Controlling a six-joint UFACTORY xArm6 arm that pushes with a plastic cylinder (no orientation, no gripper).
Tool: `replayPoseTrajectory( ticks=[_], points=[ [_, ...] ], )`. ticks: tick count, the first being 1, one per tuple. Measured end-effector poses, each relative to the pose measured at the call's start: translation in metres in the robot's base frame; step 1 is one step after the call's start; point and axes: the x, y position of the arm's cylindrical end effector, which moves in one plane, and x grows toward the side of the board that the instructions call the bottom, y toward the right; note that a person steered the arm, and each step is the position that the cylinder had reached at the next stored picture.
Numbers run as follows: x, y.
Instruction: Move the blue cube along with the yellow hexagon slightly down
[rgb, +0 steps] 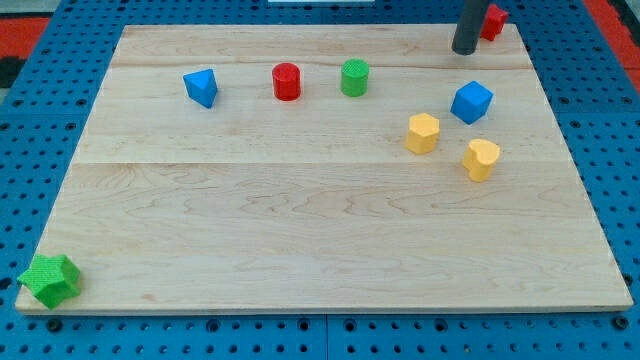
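The blue cube (472, 102) sits at the view's upper right on the wooden board (320, 240). The yellow hexagon (423, 133) lies just to its lower left, a small gap apart. My tip (465, 51) stands near the board's top edge, above the blue cube and a little to its left, not touching it.
A second yellow block (481, 159) lies below the blue cube. A red block (492, 20) sits at the top right corner beside the rod. A blue block (201, 87), a red cylinder (287, 81) and a green cylinder (354, 77) line the upper left. A green star (50, 279) sits at the bottom left corner.
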Motion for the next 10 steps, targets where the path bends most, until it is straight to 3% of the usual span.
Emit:
replayPoseTrajectory(
  ticks=[2, 5, 7, 9, 10],
  points=[
    [0.043, 0.059],
    [0.078, 0.012],
    [0.118, 0.012],
    [0.095, -0.050],
    [0.110, -0.087]
  ],
)
